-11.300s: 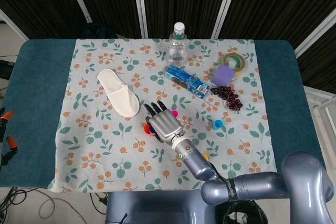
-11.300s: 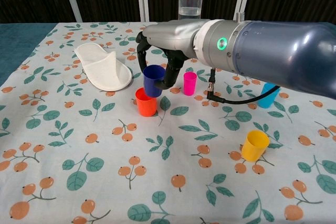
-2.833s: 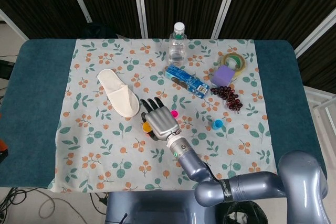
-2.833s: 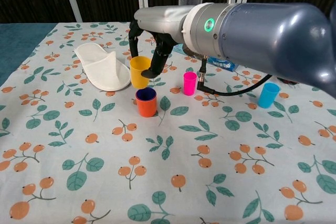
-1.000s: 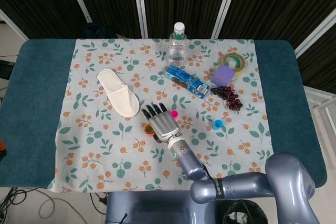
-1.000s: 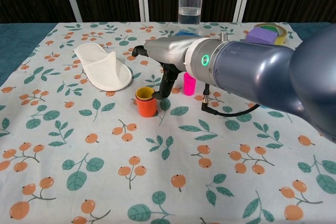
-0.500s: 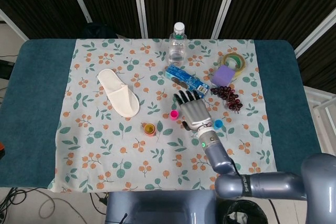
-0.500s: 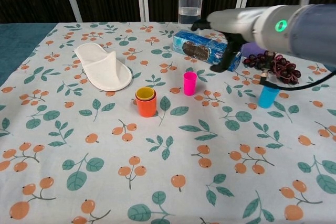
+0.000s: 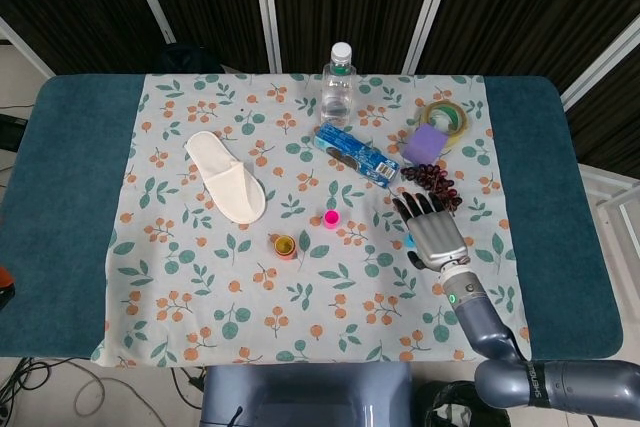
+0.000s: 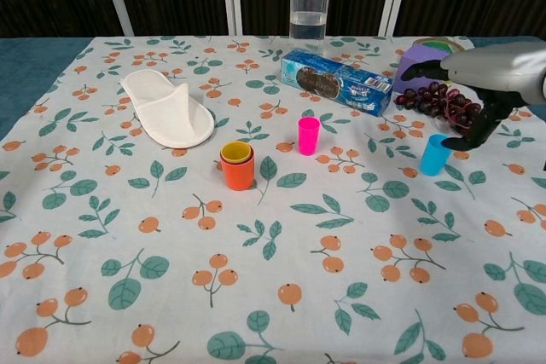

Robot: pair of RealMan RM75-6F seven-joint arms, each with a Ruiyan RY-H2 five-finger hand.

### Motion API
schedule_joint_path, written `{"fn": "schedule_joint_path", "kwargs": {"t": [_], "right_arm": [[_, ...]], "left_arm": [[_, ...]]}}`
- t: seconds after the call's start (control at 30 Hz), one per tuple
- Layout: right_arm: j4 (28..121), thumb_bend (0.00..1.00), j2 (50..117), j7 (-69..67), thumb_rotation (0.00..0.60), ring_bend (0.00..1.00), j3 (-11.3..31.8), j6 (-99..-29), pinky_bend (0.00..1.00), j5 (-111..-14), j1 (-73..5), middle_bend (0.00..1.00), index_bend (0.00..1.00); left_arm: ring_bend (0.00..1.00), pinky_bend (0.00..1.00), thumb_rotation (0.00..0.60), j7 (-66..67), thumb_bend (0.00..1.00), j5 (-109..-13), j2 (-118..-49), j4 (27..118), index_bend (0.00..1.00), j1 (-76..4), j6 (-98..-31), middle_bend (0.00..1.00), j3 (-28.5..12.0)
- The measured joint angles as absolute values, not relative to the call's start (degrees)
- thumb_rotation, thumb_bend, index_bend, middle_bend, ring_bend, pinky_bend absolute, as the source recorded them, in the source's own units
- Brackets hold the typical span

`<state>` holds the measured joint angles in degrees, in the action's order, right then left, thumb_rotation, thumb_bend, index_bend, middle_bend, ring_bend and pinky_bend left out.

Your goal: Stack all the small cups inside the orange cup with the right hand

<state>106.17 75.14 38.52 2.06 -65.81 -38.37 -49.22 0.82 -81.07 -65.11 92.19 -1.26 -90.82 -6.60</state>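
Swung from over the pink cup [image 10: 308, 135] to just above the blue cup [image 10: 435, 155], right hand [image 10: 478, 100] empty, fingers spread; yellow cup [image 10: 236, 153] nested in orange cup [image 10: 238, 173] mid-table, pink and blue left to stack.

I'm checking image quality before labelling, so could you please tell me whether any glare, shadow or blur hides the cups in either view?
Head view: even light, sharp; the right hand hides most of the blue cup. Chest view: soft shadows, no glare; blue cup, pink cup and orange cup all sharp.
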Motion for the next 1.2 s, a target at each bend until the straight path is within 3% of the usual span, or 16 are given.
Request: {"fn": "schedule_joint_path", "kwargs": {"t": [0.2, 0.67, 1.2], "right_arm": [[101.87, 0.42, 77.24, 36.54, 0.600, 0.00, 1.93, -63.96, 0.06, -38.34, -48.18, 0.00, 0.02], [93.48, 0.42, 81.11, 33.79, 0.600, 0.00, 3.25, -60.24, 0.06, -38.51, -46.73, 0.00, 0.27], [90.65, 0.42, 82.51, 32.52, 0.600, 0.00, 4.41, -58.98, 0.06, -38.65, -45.51, 0.00, 0.37]], "left_arm": [[0.00, 0.00, 0.600, 0.67, 0.73, -80.72, -65.05, 92.23, 0.12, -1.21, -90.69, 0.00, -6.69], [0.00, 0.00, 0.600, 0.65, 0.73, -80.64, -64.97, 92.22, 0.12, -1.11, -90.78, 0.00, -6.75], [0.00, 0.00, 0.600, 0.72, 0.73, -80.58, -65.04, 92.19, 0.12, -1.09, -90.79, 0.00, -6.79]]}}
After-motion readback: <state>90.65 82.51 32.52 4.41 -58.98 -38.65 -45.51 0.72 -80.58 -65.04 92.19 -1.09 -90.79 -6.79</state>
